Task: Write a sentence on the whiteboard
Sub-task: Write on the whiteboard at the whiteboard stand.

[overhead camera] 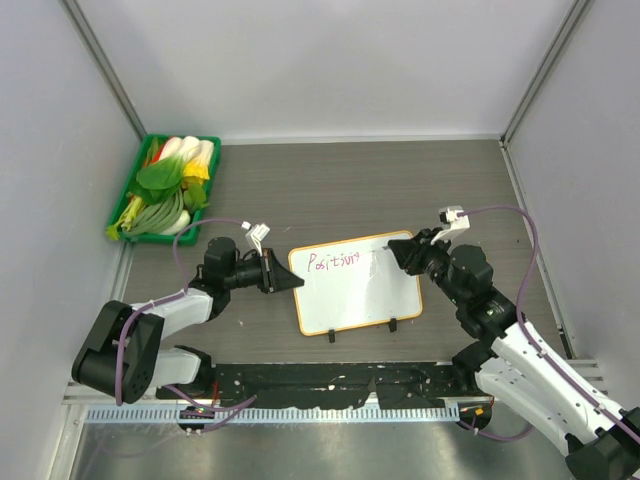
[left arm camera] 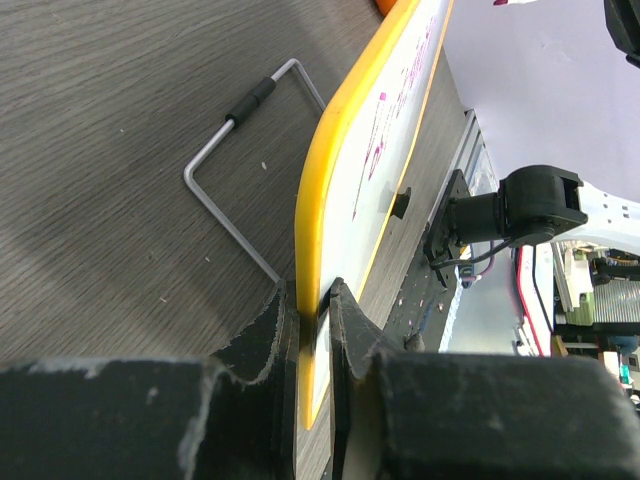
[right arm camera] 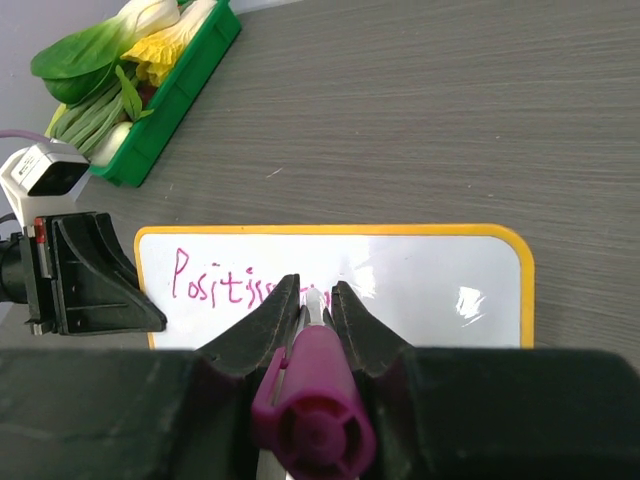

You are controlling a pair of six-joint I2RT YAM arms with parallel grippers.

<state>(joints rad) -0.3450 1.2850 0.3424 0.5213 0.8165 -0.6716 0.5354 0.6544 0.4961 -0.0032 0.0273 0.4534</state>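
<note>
The whiteboard (overhead camera: 355, 282), white with a thin orange frame and two black clip feet, lies at the table's middle. My left gripper (overhead camera: 290, 280) is shut on its left edge; in the left wrist view the jaws pinch the orange frame (left arm camera: 312, 230). My right gripper (overhead camera: 398, 252) is shut on a purple marker (right arm camera: 315, 395) whose tip rests on the board (right arm camera: 440, 290). The sentence (overhead camera: 332, 262) reads "Positiv" in purple-pink letters on the top line (right arm camera: 215, 280); its end is hidden behind my right fingers.
A green tray (overhead camera: 125, 215) of leafy vegetables stands at the back left, also seen in the right wrist view (right arm camera: 165, 125). A bent metal wire stand (left arm camera: 235, 160) lies on the table behind the board. Grey walls enclose the table on three sides.
</note>
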